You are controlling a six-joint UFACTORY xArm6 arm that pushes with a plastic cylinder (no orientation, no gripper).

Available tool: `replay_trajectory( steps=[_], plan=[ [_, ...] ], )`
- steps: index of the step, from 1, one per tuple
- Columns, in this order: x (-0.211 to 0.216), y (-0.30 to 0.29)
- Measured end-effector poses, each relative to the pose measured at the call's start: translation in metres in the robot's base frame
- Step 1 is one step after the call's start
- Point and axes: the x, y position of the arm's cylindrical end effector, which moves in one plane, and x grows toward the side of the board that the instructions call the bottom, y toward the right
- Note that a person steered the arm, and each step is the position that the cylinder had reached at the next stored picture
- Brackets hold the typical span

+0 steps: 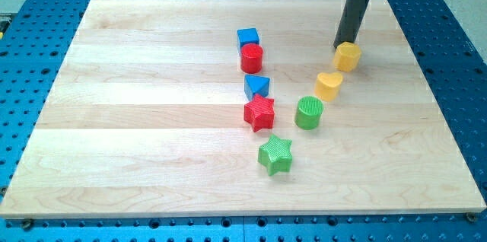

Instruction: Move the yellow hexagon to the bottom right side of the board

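The yellow hexagon (348,56) sits on the wooden board (152,120) in the upper right part of the view. My tip (340,46) is at the hexagon's upper left edge, touching or nearly touching it. The dark rod rises from there toward the view's top. A yellow heart (329,86) lies just below and left of the hexagon.
A green cylinder (309,113) sits below the heart. A blue cube (248,38), red cylinder (252,58), blue triangle (256,86), red star (259,113) and green star (275,155) form a column near the centre. Blue perforated table surrounds the board.
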Motion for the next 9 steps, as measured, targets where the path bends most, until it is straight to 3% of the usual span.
replay_trajectory(
  steps=[4,6,9],
  plan=[
    [0.014,0.0],
    [0.095,-0.045],
    [0.072,0.011]
  ],
)
